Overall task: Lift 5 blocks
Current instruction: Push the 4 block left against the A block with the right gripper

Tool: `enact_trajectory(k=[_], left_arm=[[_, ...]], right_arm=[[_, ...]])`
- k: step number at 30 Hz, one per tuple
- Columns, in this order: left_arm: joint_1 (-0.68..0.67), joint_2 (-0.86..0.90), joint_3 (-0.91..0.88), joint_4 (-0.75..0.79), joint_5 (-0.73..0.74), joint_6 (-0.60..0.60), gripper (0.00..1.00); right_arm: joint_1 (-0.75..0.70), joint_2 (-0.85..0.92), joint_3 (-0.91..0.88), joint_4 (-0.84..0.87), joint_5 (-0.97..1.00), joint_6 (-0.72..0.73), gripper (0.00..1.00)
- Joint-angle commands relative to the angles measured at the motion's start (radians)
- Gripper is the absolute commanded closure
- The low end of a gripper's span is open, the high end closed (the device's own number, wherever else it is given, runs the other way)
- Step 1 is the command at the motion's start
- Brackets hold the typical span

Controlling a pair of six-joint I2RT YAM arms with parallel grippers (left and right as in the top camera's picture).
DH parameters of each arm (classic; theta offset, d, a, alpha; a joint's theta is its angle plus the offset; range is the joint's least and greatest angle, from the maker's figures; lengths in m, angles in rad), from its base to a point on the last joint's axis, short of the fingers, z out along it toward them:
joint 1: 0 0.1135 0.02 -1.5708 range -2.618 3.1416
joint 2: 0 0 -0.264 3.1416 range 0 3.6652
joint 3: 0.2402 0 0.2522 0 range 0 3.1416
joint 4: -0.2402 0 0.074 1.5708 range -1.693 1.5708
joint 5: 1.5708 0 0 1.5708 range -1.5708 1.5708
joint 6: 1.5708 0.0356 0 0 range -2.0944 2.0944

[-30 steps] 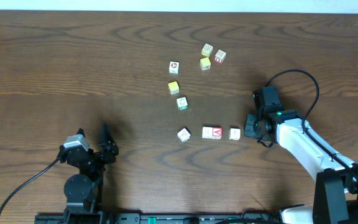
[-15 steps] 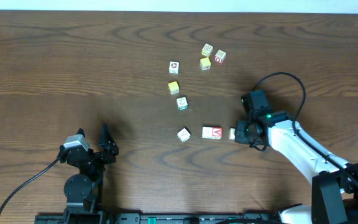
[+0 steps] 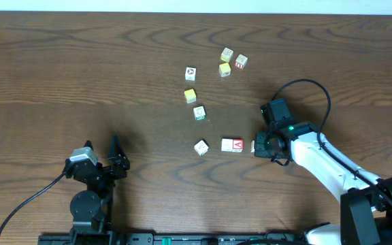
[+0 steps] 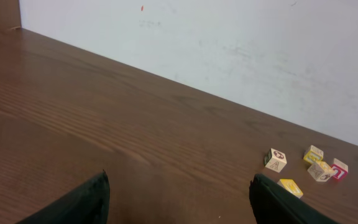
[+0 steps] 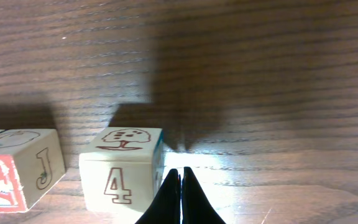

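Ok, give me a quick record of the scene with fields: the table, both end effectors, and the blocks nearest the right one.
surface: wooden table
left end effector: open, empty, well short of the blocks
right end effector: shut, empty, tips down at the table right beside the 4 block
neighbour: red A block, just past the 4 block
yellow cubes: three, farther up the table
lifted: nothing yet

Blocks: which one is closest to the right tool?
The cream block marked 4, at the right end of the near row, just beside the shut right tool. The red-faced block is next along; the rest lie farther off.
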Motion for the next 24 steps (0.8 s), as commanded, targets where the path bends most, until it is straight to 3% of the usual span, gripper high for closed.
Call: enact_trajectory(k=[1, 24], left_arm=[[0.002, -0.005, -0.018, -0.040, -0.013, -0.002, 0.28], [0.002, -0.005, -0.018, -0.040, -0.013, -0.002, 0.28]], right_arm=[[0.028, 0.009, 0.004, 0.010, -0.001, 0.000, 0.99], [0.061, 0.009, 0.004, 0.040, -0.005, -0.030, 0.98]])
